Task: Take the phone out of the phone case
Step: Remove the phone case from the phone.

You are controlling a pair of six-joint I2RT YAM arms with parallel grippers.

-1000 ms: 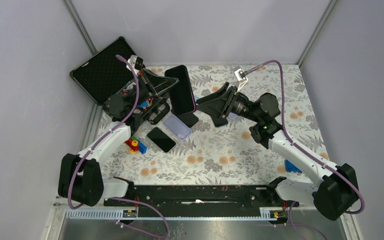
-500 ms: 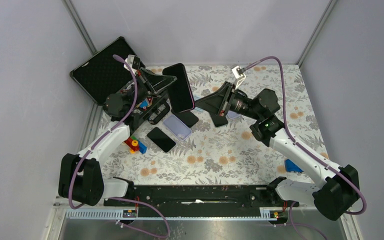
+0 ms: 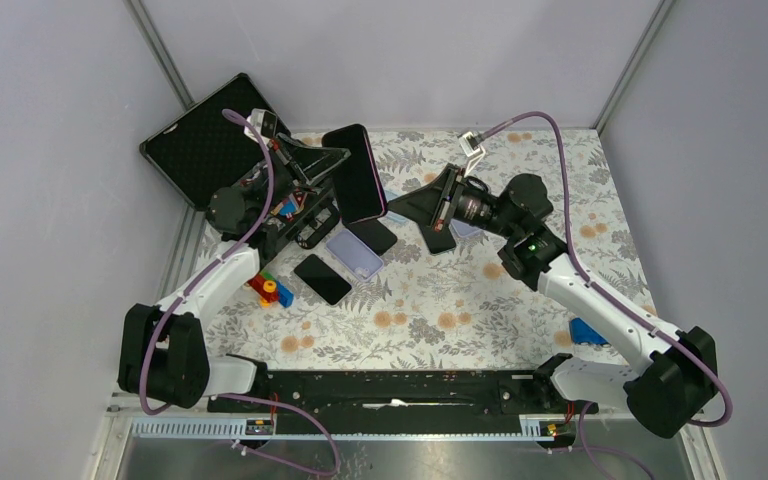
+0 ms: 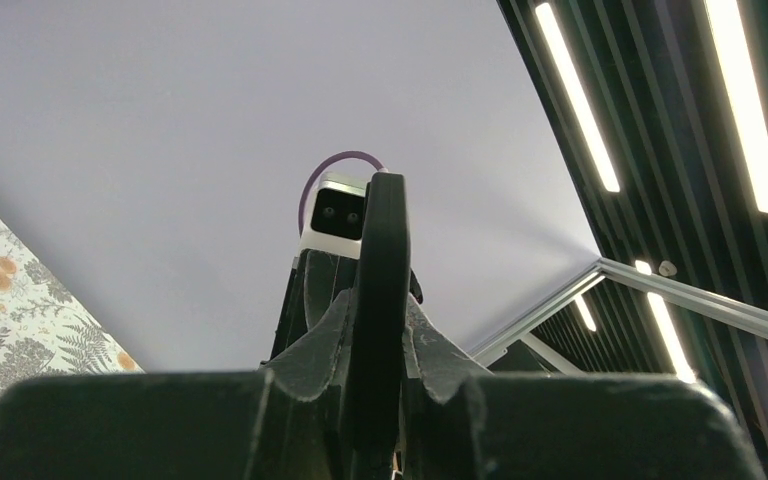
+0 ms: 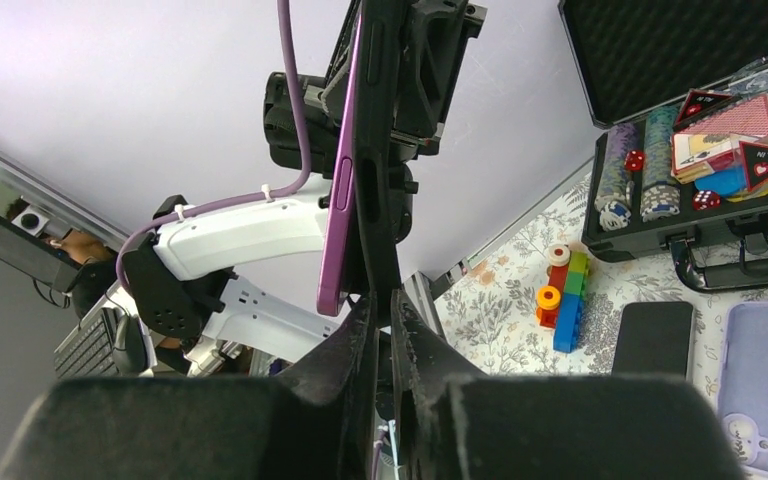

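Your left arm (image 3: pixel 215 280) rises from its base towards 1 o'clock, elbow bent. The left gripper (image 4: pixel 380 345) is clamped on the phone (image 3: pixel 357 175), which is tilted above the table (image 3: pixel 440 300) at about 11 o'clock from its centre (dark face towards the overhead camera). Your right arm (image 3: pixel 600 305) reaches towards 10 o'clock. The right gripper (image 5: pixel 380 325) is pinched tight on the black phone case's lower edge, beside the purple-edged phone.

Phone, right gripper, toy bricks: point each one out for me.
phone (image 3: pixel 356 172): top view, middle of its dark screen.
right gripper (image 3: pixel 392 207): top view, between the fingertips at the phone's corner.
toy bricks (image 5: pixel 567 322): right wrist view, blue brick.
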